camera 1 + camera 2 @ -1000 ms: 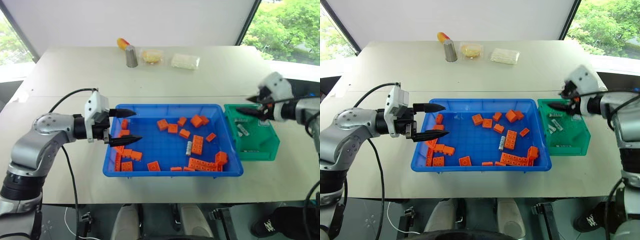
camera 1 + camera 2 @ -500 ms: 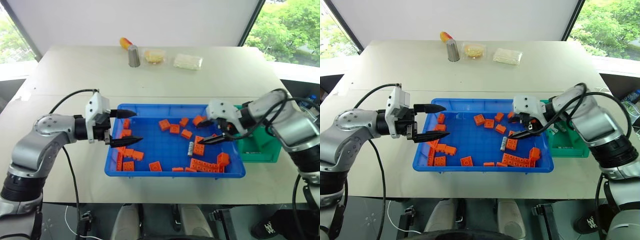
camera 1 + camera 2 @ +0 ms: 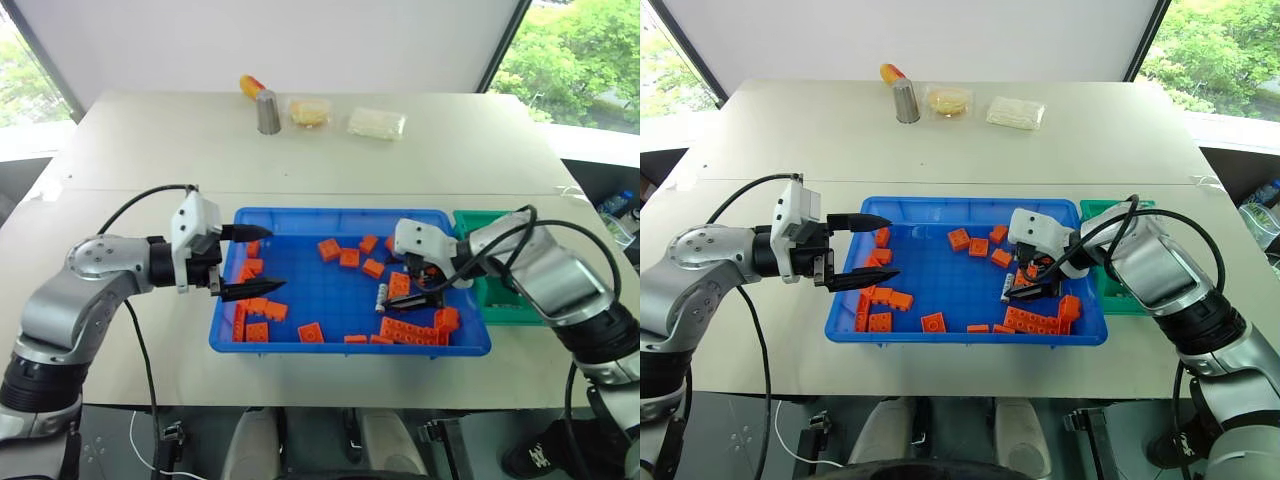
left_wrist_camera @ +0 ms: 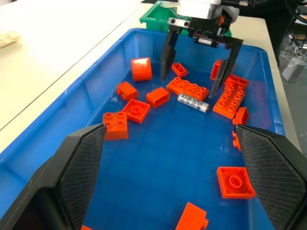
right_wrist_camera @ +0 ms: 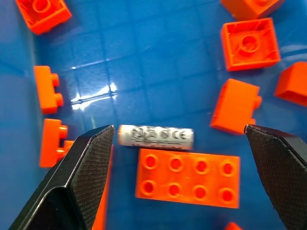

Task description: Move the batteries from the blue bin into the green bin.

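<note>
A large, shallow, bright-blue plastic tray with a rolled rim (image 3: 330, 215) is seen on a pale matte tabletop (image 3: 150, 150), and a smaller, deeper green plastic box (image 3: 497, 300) is set just beside its right end. Glossy orange studded toy bricks (image 4: 187, 88), square and oblong, are scattered over the tray's gridded floor. A single small silver-grey cylindrical battery with printed markings (image 5: 156, 137) is found lying flat on that floor toward the tray's right side, just beside a long eight-stud brick (image 5: 188, 178).

The right gripper (image 4: 199, 67) is poised over this battery with its tapered black fingers (image 4: 166, 55) spread wide on either side of it; nothing is pinched, and contact with the battery cannot be told. The left gripper (image 3: 252, 260) is held above the tray's left end, its pointed, cross-hatched fingers (image 4: 81, 165) likewise parted and empty.

At the table's far edge a ribbed metal cup (image 3: 267, 113) and two clear wrapped packets (image 3: 375, 123) are seen.
</note>
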Controlling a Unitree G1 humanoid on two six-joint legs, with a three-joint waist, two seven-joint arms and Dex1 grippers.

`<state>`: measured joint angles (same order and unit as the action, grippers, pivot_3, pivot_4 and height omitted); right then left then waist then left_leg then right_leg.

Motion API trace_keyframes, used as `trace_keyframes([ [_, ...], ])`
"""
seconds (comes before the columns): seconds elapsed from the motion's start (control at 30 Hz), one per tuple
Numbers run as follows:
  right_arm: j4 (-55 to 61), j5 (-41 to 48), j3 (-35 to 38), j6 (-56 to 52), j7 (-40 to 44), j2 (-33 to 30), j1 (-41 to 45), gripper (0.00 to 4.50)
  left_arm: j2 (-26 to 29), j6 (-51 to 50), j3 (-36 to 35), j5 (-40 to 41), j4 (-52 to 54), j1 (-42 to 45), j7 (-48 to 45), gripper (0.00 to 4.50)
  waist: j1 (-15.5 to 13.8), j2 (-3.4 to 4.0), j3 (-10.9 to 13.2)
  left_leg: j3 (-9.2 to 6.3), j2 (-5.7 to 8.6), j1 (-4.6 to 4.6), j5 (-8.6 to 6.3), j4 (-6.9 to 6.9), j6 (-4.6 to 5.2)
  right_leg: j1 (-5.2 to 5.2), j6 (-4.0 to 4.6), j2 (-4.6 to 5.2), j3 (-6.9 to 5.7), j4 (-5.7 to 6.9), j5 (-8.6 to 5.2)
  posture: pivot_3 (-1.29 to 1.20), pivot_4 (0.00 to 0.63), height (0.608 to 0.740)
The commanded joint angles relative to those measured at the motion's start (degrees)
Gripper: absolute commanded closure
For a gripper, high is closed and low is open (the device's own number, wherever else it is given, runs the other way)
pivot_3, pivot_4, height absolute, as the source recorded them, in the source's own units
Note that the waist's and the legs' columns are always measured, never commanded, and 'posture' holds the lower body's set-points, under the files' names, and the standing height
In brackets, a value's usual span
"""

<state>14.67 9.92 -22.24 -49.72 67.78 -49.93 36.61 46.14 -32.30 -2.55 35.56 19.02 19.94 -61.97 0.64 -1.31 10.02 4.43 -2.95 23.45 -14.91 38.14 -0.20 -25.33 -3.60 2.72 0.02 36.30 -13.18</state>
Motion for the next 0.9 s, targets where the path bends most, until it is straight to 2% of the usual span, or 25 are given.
trace_keyframes([
  [0.03, 3.56, 0.91, -0.06, -1.76, -0.58, -0.07, -1.07, 0.05, 0.39, 0.13, 0.07, 0.57, 1.23, 1.25, -1.18, 0.0, 0.0, 0.0, 0.0, 0.0, 0.0, 0.0, 0.0, 0.0, 0.0, 0.0, 0.0, 0.0, 0.0, 0.0, 0.0, 0.0, 0.15, 0.74],
  [0.43, -0.14, -1.36, -3.06, 0.02, -4.44, 2.98, -2.61, 0.05, 1.28, 1.94, 4.57, -1.64, -0.14, 4.16, -7.53, 0.0, 0.04, -0.02, -0.01, 0.0, 0.0, -0.01, 0.0, 0.0, 0.0, 0.0, 0.0, -0.03, 0.0, 0.01, 0.0, 0.0, 0.15, 0.74],
  [0.53, -0.73, -1.84, -2.7, 1.31, -5.18, 2.89, -3.06, 0.82, 0.7, 2.17, 4.57, -2.03, -0.78, 4.74, -7.42, 0.0, 0.03, -0.02, -0.01, 0.0, 0.0, -0.01, 0.0, 0.01, 0.0, 0.02, 0.0, -0.03, 0.0, 0.01, 0.0, 0.0, 0.15, 0.74],
  [0.63, 1.14, 0.65, -0.3, -0.46, -4.52, 2.75, -2.73, 2.28, 0.53, 2.49, 4.53, -2.16, -1.19, 4.76, -7.47, 0.0, 0.01, -0.02, -0.01, 0.0, 0.0, -0.01, 0.0, 0.01, 0.0, 0.02, 0.0, -0.03, 0.0, 0.01, 0.0, 0.0, 0.15, 0.74],
  [0.7, 2.32, 3.19, 2.11, -3.28, -4.54, 3.4, -1.64, 2.27, 0.53, 2.8, 4.54, -2.26, -1.46, 4.64, -7.61, 0.0, 0.01, -0.02, -0.01, -0.01, 0.0, -0.01, 0.0, 0.01, 0.0, 0.02, -0.01, -0.03, 0.0, 0.01, 0.0, 0.0, 0.15, 0.74],
  [0.83, 1.66, 10.83, 14.07, -10.67, -5.37, 3.58, 5.54, 2.27, 0.12, 3.56, 4.76, -2.82, -2.21, 4.49, -7.83, 0.0, 0.2, 0.01, 0.01, 0.03, 0.0, -0.01, 0.0, 0.01, 0.0, -0.01, -0.02, -0.02, 0.04, 0.03, 0.02, 0.0, 0.15, 0.74],
  [0.9, -2.87, 9.91, 17.86, -10.17, -6.75, 0.25, 7.72, 2.27, -0.12, 3.79, 4.83, -2.99, -2.36, 4.48, -7.89, 0.0, -0.05, 0.01, 0.0, -0.01, 0.0, -0.02, 0.0, 0.01, 0.0, 0.0, -0.02, -0.03, 0.01, 0.04, 0.02, 0.0, 0.15, 0.74],
])
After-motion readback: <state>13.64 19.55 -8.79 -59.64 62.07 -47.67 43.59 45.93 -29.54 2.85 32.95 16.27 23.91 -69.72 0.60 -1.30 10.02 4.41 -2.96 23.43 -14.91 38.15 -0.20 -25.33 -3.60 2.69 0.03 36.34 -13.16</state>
